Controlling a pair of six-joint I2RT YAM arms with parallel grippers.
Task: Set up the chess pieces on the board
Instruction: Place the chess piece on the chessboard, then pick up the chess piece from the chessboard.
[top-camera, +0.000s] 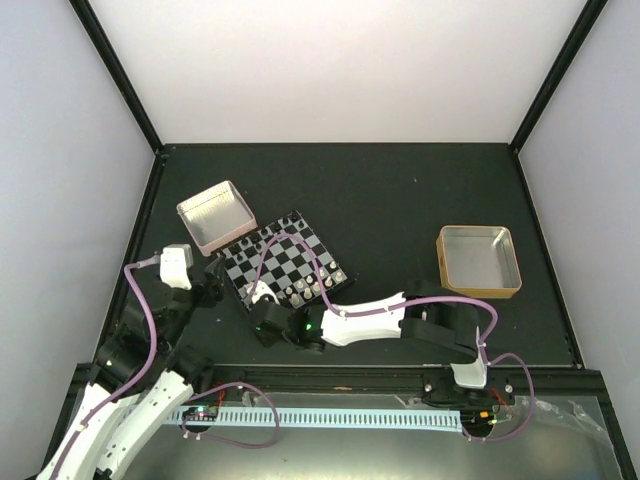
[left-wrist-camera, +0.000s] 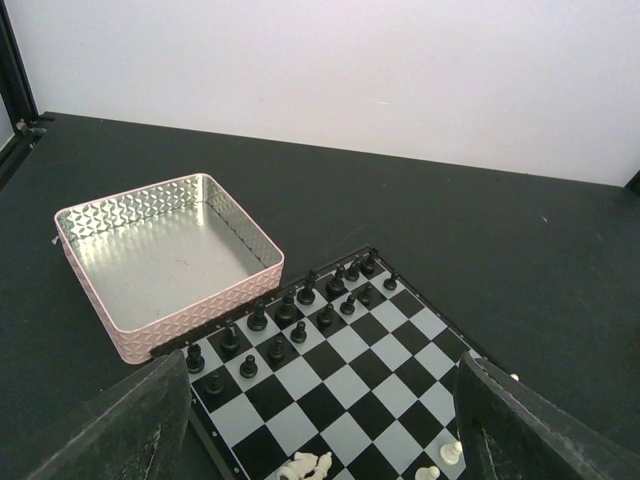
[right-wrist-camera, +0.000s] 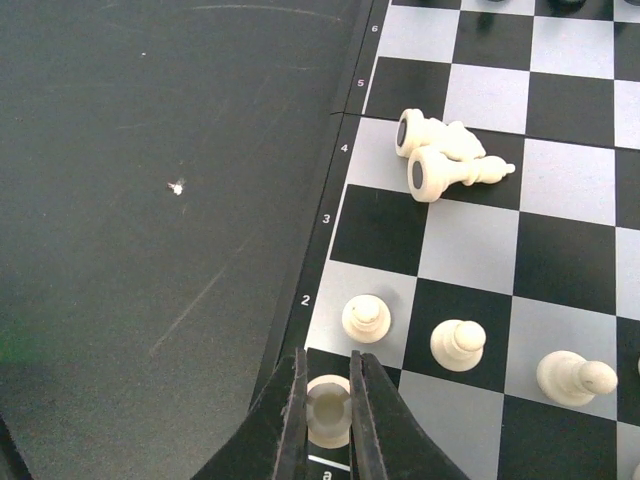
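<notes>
At right end effector (right-wrist-camera: 328, 365): narrow pinch on cream piece (right-wrist-camera: 328, 410), upright over corner square of board (right-wrist-camera: 470, 245), probably for back-rank seating. At left end effector (left-wrist-camera: 320, 420): wide spread, nothing held, hovering by board's edge, likely to stay clear. Two toppled pieces (right-wrist-camera: 445, 160) on fourth rank.

One board (left-wrist-camera: 345, 400); one pink tray (left-wrist-camera: 200, 312); one gold tray (top-camera: 480, 291); sixteen black pieces (left-wrist-camera: 257, 318); at least six chess pieces (right-wrist-camera: 458, 344).
</notes>
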